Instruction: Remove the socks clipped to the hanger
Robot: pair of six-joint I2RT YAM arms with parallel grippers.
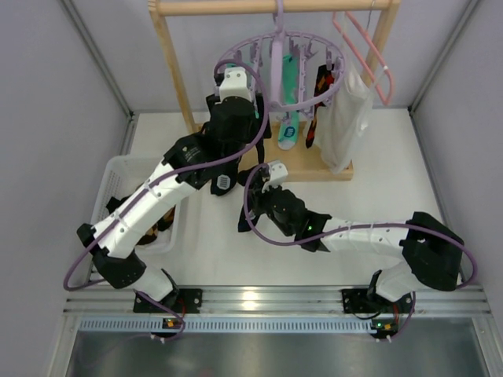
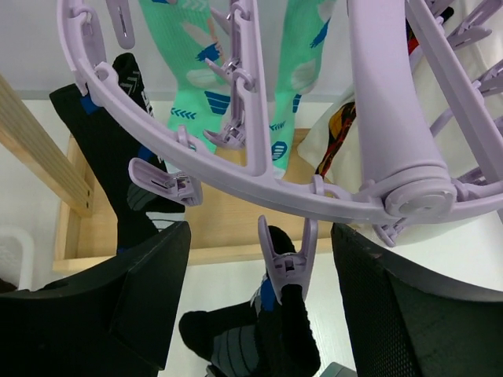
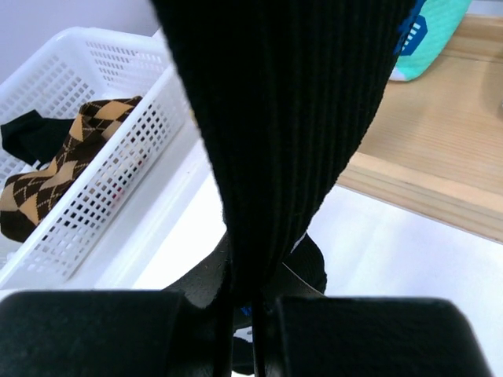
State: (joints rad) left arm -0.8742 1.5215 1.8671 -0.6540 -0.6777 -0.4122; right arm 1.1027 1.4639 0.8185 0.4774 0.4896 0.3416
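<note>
The top view looks down from above and behind the arm bases, far enough off to take in the whole surface (image 1: 393,200), rack base (image 1: 314,169), hanger (image 1: 277,47) and basket (image 1: 118,166). The left wrist view sits close to the hanger (image 2: 377,118), tilted down past the left hand (image 2: 261,259) toward the rack base (image 2: 228,228). The right wrist view looks along the right hand (image 3: 245,306) with a black sock (image 3: 291,118) nearly against the lens, and shares the basket (image 3: 134,157) and rack base (image 3: 424,157) with the top view.
</note>
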